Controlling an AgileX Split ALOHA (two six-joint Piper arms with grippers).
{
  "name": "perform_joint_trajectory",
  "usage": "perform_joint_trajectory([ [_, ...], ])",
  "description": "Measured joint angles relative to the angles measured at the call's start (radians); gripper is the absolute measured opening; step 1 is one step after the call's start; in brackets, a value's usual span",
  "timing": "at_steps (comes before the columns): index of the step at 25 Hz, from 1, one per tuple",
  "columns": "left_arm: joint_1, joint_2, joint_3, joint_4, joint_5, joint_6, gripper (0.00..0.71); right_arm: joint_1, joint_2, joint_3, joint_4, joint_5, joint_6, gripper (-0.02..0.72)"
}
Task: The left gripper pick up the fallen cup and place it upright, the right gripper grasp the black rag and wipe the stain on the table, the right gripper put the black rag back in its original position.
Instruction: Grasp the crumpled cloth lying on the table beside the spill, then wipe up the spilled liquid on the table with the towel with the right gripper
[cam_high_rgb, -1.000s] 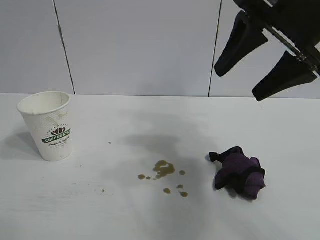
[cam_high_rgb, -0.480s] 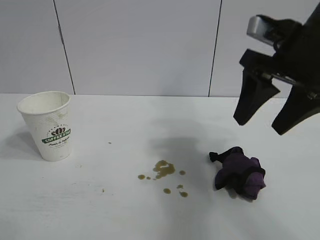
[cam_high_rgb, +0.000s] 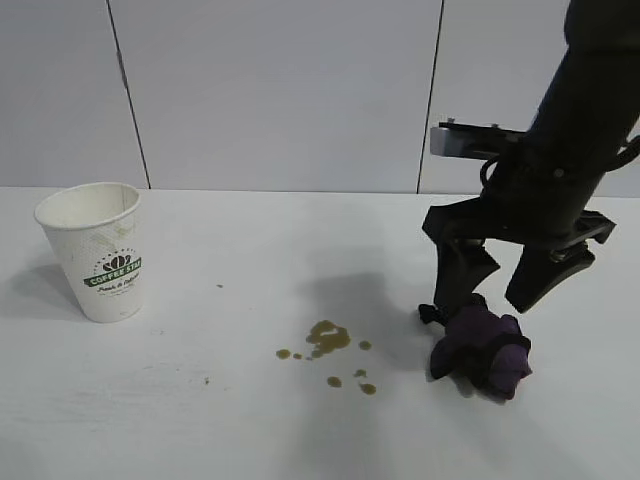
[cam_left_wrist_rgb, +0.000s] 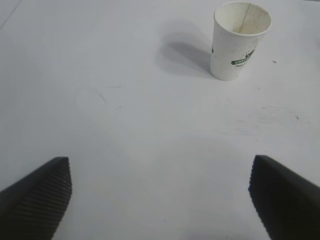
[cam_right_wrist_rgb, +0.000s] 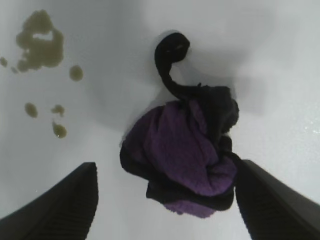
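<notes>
Cup (cam_high_rgb: 95, 250): green band, probably "COFFEE STAR".

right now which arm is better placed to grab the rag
Right. The right gripper hangs open directly over the rag, fingers either side. The left gripper is over bare table near the upright cup, away from the rag.

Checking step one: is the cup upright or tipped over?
Upright. The cup stands on its base on the table, open rim up, its inside visible from above in the left wrist view.
</notes>
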Motion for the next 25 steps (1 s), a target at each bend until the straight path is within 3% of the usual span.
perform_joint_trajectory([
  [6, 0.0, 0.0, 0.0, 0.0, 0.0, 0.0, 0.694, 0.0, 0.084, 0.0, -0.018, -0.027, 0.039, 0.521],
  [8, 0.0, 0.0, 0.0, 0.0, 0.0, 0.0, 0.694, 0.001, 0.105, 0.0, -0.015, -0.028, 0.045, 0.478],
  [11, 0.0, 0.0, 0.0, 0.0, 0.0, 0.0, 0.694, 0.001, 0.113, 0.0, -0.016, -0.048, 0.057, 0.209],
  [13, 0.0, 0.0, 0.0, 0.0, 0.0, 0.0, 0.694, 0.001, 0.111, 0.0, -0.015, -0.054, 0.062, 0.103],
  [18, 0.0, 0.005, 0.0, 0.0, -0.001, 0.0, 0.694, 0.001, 0.065, -0.048, 0.016, -0.004, 0.063, 0.104],
  [21, 0.0, 0.005, 0.0, 0.0, -0.001, 0.0, 0.694, 0.006, 0.016, -0.106, 0.064, 0.037, 0.062, 0.104],
  [25, 0.0, 0.005, 0.0, 0.0, -0.001, 0.0, 0.694, 0.082, -0.012, -0.162, 0.096, 0.054, 0.061, 0.104],
])
